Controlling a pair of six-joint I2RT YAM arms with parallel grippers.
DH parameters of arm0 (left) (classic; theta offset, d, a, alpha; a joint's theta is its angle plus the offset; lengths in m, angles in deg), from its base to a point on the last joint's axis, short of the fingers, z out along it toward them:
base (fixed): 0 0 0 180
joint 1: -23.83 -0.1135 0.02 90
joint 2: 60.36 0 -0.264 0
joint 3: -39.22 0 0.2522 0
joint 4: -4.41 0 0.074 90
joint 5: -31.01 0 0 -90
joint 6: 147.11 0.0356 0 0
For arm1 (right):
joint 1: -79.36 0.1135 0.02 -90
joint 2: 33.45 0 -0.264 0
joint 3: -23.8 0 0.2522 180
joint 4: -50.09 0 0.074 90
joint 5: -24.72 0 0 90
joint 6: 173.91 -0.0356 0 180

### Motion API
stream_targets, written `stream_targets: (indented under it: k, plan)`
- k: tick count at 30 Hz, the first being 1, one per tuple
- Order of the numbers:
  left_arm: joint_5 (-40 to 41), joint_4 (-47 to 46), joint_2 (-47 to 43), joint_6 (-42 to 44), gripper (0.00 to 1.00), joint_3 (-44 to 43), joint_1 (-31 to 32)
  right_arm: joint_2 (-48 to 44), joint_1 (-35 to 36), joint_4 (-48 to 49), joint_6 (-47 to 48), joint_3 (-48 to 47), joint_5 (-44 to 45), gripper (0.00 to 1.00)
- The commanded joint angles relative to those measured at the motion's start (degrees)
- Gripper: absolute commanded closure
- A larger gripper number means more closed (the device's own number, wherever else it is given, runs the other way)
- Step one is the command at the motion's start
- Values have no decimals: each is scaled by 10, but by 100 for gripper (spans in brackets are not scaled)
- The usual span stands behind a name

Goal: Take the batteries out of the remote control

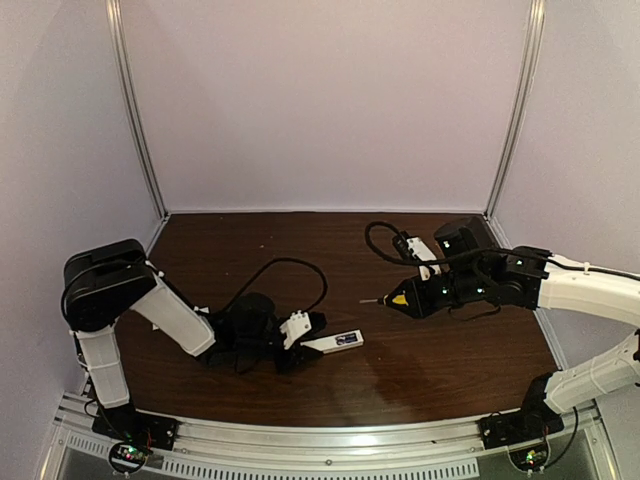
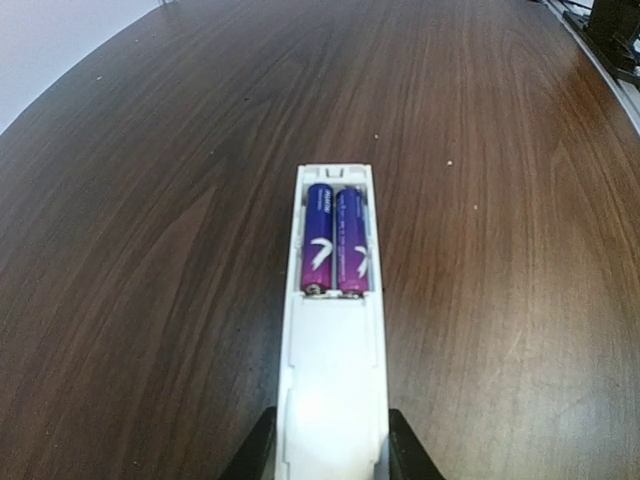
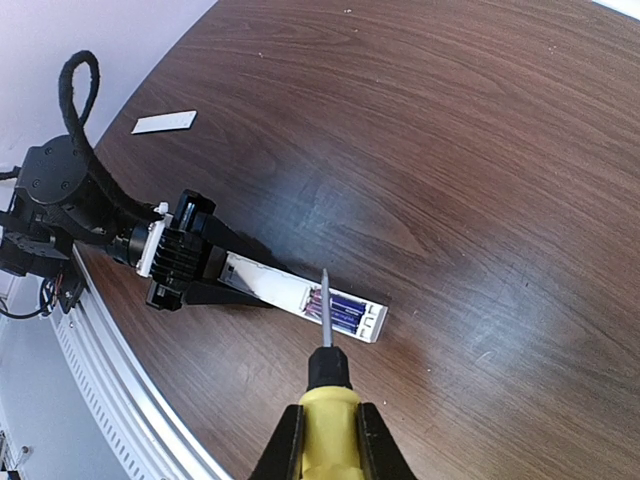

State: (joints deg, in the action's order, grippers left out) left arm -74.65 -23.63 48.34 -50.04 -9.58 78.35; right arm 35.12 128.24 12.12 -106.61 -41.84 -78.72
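Left wrist view: our left fingers (image 2: 258,452) press against both long edges of the slim white rectangular plastic remote control (image 2: 332,380), grasping its near end. The remote is held up off the dark wood-grain desk (image 2: 150,200), its long axis running straight away from those fingers. Its open bay sits toward the far end. Two small blue-purple cylindrical batteries (image 2: 333,240) rest in it side by side, lengthwise along the same axis.

Our right fingers (image 3: 290,440) are clenched on the yellow-handled screwdriver (image 3: 328,385), whose thin metal shaft points away from them toward the bay. From above, its tip sits apart from the remote. A thin flat white plastic strip (image 3: 165,122) lies well beyond the left fingers.
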Motion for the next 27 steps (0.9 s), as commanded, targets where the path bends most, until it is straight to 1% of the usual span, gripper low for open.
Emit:
stream_targets:
  k: [1, 4, 9, 16, 20, 27]
  plan:
    - [27, 51, -20, 25, 100, -16, 8, -2, 1, -5, 2, 3, 14, 100]
    - [52, 56, -48, 39, 100, -10, 12, -3, 1, -6, 5, 3, 23, 100]
    - [130, 72, -92, 86, 100, -6, 31, -5, 1, -3, 10, 5, 39, 100]
    - [206, 86, -121, 143, 100, -14, 41, -2, 2, 6, 12, 14, 33, 100]
    - [230, 93, -121, 166, 100, -18, 40, -5, 3, 13, 8, 24, 33, 100]
    - [235, 93, -109, 165, 100, -21, 44, -3, 7, 27, -9, 45, 37, 100]
